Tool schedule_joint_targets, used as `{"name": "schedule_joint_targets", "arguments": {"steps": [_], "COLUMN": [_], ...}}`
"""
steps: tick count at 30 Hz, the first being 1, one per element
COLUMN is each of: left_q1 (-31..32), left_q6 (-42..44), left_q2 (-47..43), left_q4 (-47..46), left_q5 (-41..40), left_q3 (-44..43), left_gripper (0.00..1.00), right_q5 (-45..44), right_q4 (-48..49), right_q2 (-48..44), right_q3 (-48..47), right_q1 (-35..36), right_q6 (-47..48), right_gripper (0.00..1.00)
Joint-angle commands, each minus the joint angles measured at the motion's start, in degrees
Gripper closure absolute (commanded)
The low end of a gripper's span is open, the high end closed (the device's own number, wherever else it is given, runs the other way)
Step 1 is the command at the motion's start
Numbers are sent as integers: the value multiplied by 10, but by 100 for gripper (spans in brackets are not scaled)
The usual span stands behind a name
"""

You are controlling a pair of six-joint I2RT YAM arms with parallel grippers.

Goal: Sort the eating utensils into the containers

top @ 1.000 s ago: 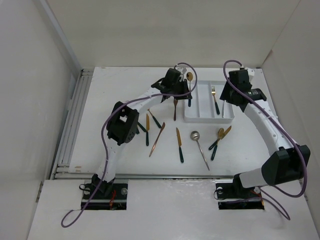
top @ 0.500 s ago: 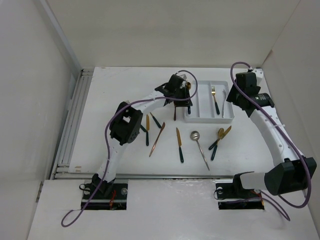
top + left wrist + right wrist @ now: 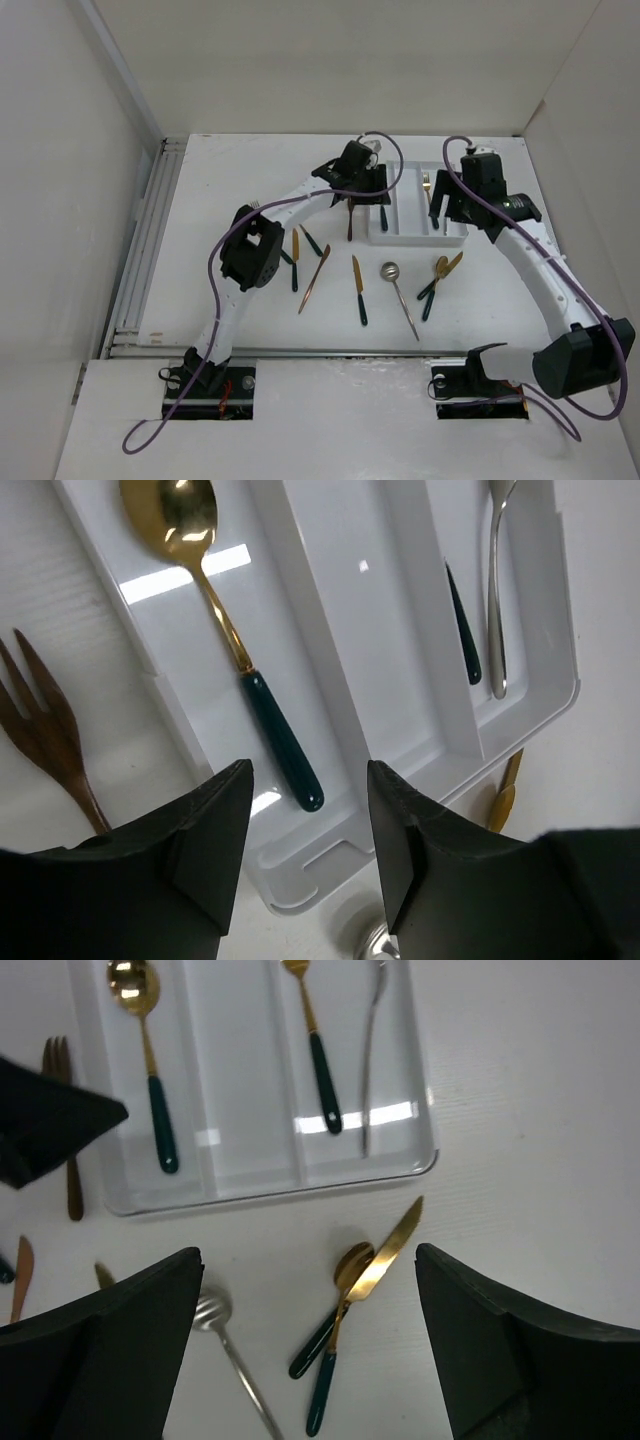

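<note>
Three utensils lie in the white tray. A gold spoon is in the compartment on the left arm's side. A gold fork and a silver piece are in the opposite outer compartment. The middle compartment holds nothing.

The left end effector hangs over the near end of the spoon's compartment, fingers spread and empty. The right end effector is likewise spread and empty, over the counter just off the tray's near rim.

Controlling relation: a gold knife and a second gold spoon lie crossed on the counter close beneath the right end effector, just toward the bases from the tray. Their long axes run diagonally, heads toward the tray and green handles toward the bases. The right arm is clearly the nearer to them.

A silver spoon lies just beside that pair, between the two arms. A copper fork lies just off the tray's outer wall on the left arm's side.

Judgement: a grasp on either crossed piece requires wrist rotation to set the fingers across the diagonal.
</note>
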State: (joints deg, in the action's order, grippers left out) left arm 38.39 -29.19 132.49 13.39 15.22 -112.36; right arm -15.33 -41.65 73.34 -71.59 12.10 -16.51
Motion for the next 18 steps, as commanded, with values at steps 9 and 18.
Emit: {"name": "schedule_joint_targets", "arguments": {"steps": [9,18], "left_q1": [-112,-269], "left_q6": [99,99], "left_q2": [-221,-367], "left_q4": [152,175], "left_q5": [-165,-123], "left_q3": [-4,136], "left_gripper": [53,53], "right_q5": [197,132], "right_q4": [20,31], "right_q2": [-64,46], "right_q3": [160,206], "right_q1": [84,222], "right_q6": [-128,-207], "right_gripper": [28,38]}}
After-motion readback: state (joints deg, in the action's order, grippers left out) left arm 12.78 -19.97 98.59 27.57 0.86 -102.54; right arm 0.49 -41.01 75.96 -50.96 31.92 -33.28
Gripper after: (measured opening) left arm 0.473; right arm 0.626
